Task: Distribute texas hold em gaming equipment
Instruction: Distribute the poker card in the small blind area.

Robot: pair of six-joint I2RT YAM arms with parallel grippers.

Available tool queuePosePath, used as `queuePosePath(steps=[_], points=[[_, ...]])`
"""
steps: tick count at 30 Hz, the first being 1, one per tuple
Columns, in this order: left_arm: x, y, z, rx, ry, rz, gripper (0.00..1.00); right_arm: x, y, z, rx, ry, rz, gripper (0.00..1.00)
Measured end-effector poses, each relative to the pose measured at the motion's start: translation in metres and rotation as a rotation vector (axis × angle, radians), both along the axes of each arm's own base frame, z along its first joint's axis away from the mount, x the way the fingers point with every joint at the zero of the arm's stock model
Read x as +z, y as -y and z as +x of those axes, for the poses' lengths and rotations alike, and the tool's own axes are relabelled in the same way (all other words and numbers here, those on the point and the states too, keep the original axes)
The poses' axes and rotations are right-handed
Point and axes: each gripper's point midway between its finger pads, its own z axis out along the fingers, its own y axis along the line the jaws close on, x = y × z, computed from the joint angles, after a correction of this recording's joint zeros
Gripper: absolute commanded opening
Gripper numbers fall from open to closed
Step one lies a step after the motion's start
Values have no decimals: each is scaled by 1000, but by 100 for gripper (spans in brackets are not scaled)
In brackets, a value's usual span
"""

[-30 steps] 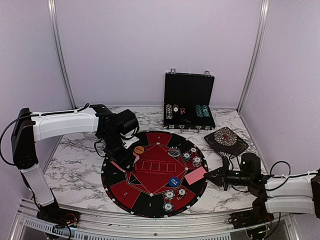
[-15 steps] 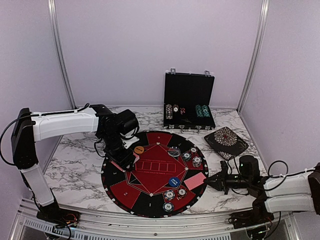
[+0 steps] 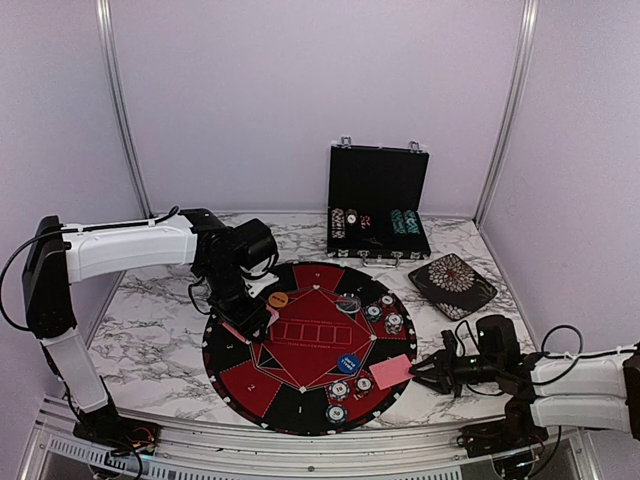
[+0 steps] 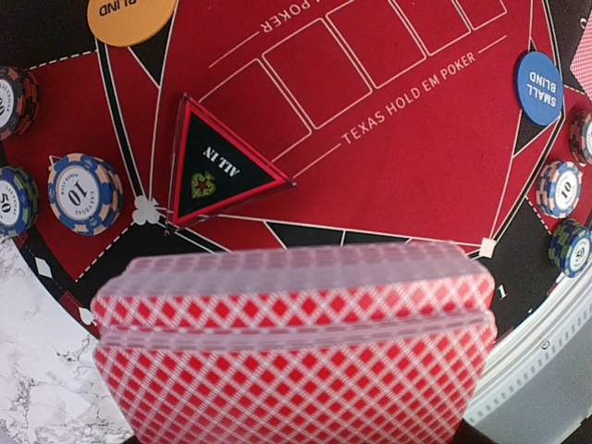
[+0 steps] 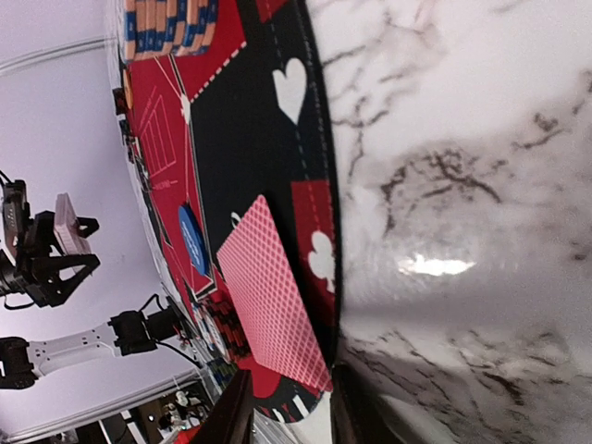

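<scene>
The left claw [image 3: 243,322] is clamped on the deck of cards [image 4: 296,361] and holds it above the left side of the mat [image 3: 255,388], backs showing and clear of the felt; I judge it serves as the supply from which cards are dealt. The right claw [image 3: 432,369] sits low over the counter [image 3: 150,320] at the mat's right edge, its jaws slightly parted and pinching nothing; a single card [image 5: 273,296] lies flat, back up, just in front of it on the mat's rim, near the blue disc [image 3: 348,363] and a cluster of chips [image 3: 340,389]; that spot looks like one player's seat, which would explain the placing.
</scene>
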Motion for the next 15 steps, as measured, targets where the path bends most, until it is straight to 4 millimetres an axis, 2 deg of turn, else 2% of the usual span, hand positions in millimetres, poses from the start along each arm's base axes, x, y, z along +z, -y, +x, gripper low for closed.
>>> queuePosePath(steps=[5,15], points=[[0,0,0,0,-3,-2,53,3,2,2,16,15,-43,46],[0,1,-1,-1,-5,-5,53,8,14,9,34,36,-233,63]])
